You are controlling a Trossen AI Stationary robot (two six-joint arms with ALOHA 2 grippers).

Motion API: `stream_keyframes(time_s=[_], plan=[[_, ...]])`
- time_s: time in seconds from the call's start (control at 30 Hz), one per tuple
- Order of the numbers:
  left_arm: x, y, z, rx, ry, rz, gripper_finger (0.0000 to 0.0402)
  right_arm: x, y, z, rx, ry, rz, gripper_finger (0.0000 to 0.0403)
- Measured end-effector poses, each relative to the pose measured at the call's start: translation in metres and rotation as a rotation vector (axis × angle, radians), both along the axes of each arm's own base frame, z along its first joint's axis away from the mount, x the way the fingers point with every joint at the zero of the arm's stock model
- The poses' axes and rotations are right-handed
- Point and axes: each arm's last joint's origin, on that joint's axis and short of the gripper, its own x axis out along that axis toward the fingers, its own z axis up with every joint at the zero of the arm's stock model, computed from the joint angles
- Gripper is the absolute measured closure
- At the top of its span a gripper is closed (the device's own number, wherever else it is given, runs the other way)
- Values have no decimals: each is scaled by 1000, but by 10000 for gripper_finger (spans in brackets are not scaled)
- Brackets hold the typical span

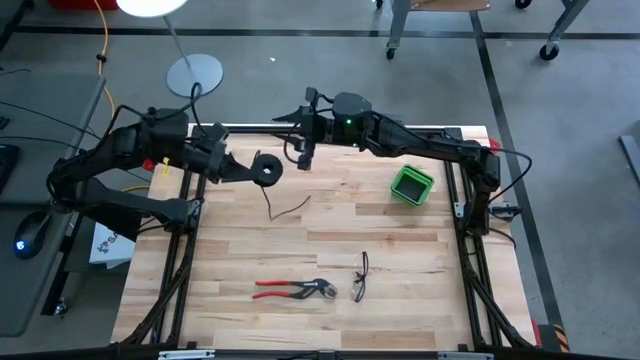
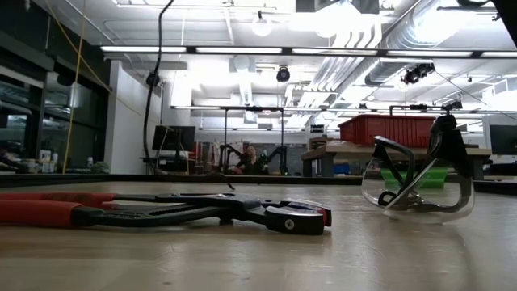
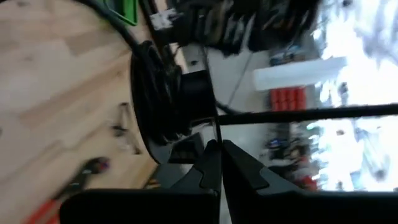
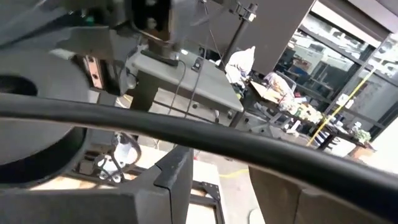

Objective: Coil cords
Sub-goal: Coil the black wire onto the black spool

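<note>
While we look from above, our left gripper (image 1: pixel 250 170) pinches the reel (image 1: pixel 268 169); the cord's (image 1: pixel 285 208) tail trails below. Past our right gripper's (image 4: pixel 211 180) parted fingers our own cable crosses; we judge steady tension keeps winding neat.

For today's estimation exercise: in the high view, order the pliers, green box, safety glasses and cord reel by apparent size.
1. red-handled pliers, longest
2. green box
3. cord reel and safety glasses: too alike to rank

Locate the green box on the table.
In the high view the green box sits on the table's right side toward the far edge, just under the right arm's forearm, well right of the reel.
</note>
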Motion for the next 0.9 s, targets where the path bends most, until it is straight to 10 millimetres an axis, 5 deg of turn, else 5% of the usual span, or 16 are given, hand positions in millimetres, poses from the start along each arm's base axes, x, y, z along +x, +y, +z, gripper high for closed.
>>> stream_keyframes(time_s=[0.17,0.4,0.63,0.9], plan=[[-3,1,-8,181,68,-26,401,-30,-12,20,93,38,13,261],[7,7,-16,536,145,-60,401,-90,-35,44,613,144,246,261],[41,11,-20,679,285,-241,401,-89,-11,41,630,225,318,261],[63,10,7,881,592,-366,401,-77,5,26,539,309,291,261]])
